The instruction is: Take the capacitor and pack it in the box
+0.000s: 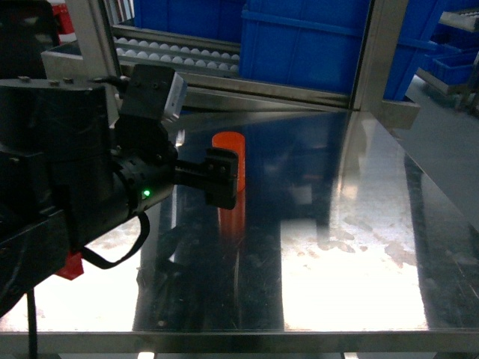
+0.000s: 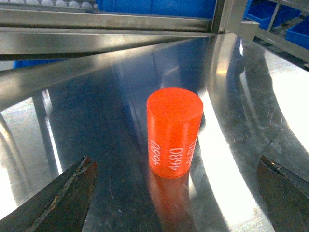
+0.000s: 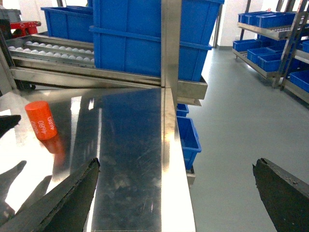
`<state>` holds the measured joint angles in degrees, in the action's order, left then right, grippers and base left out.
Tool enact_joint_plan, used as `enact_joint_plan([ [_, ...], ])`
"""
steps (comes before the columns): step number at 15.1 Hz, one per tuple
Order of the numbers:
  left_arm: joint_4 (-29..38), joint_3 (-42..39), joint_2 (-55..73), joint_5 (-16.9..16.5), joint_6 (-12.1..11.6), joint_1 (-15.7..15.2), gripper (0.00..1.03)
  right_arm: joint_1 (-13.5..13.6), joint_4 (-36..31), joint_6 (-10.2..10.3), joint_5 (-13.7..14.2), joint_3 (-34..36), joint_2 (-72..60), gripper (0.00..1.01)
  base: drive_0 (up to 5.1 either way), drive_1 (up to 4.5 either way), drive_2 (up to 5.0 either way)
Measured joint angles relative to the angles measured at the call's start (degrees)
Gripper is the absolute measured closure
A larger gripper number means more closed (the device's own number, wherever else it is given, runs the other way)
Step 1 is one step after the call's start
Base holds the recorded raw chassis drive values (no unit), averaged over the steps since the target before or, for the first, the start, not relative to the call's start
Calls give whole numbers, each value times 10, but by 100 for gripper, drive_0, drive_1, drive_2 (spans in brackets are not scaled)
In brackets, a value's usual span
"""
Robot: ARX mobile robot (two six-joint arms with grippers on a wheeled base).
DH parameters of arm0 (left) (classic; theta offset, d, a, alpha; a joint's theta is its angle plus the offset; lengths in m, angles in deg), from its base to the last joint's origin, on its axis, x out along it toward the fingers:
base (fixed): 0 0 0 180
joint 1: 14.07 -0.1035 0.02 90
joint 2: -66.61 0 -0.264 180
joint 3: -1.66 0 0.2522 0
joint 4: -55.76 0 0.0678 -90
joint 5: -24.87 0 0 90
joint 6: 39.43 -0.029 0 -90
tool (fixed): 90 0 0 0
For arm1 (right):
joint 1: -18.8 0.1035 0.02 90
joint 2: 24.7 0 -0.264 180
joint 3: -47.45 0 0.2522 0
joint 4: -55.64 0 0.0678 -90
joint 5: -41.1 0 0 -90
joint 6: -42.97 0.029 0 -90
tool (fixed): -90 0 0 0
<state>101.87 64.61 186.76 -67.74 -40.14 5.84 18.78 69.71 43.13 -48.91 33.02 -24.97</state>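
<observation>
Left wrist view is showing the capacitor (image 2: 174, 131) standing upright on the steel table (image 2: 251, 111), just ahead of the left gripper (image 2: 176, 193), whose jaws are spreading wide, touching nothing. Right gripper (image 3: 176, 193) is likewise gaping open, well apart from the capacitor.

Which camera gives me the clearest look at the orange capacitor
The left wrist view: the capacitor stands upright, close and unobstructed, with its white 4680 print readable. The head view has the left gripper covering part of it, and the right wrist view shows it small at the left edge.
</observation>
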Motion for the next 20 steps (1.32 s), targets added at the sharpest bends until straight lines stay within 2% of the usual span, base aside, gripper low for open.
enact_joint_plan([
  [3, -17, 105, 87, 24, -2, 4, 5, 0, 0, 0, 0, 0, 0, 3, 0, 0, 0],
  [6, -32, 206, 161, 26, -8, 1, 5, 0, 0, 0, 0, 0, 0, 3, 0, 0, 0],
  [10, -53, 263, 202, 21, -8, -2, 6, 0, 0, 0, 0, 0, 0, 3, 0, 0, 0],
  [16, -63, 264, 202, 15, -7, -6, 58, 0, 0, 0, 0, 0, 0, 3, 0, 0, 0],
  [18, -68, 238, 178, 23, 6, -12, 59, 0, 0, 0, 0, 0, 0, 3, 0, 0, 0],
  [20, -76, 170, 97, 37, 20, -28, 59, 0, 0, 0, 0, 0, 0, 3, 0, 0, 0],
])
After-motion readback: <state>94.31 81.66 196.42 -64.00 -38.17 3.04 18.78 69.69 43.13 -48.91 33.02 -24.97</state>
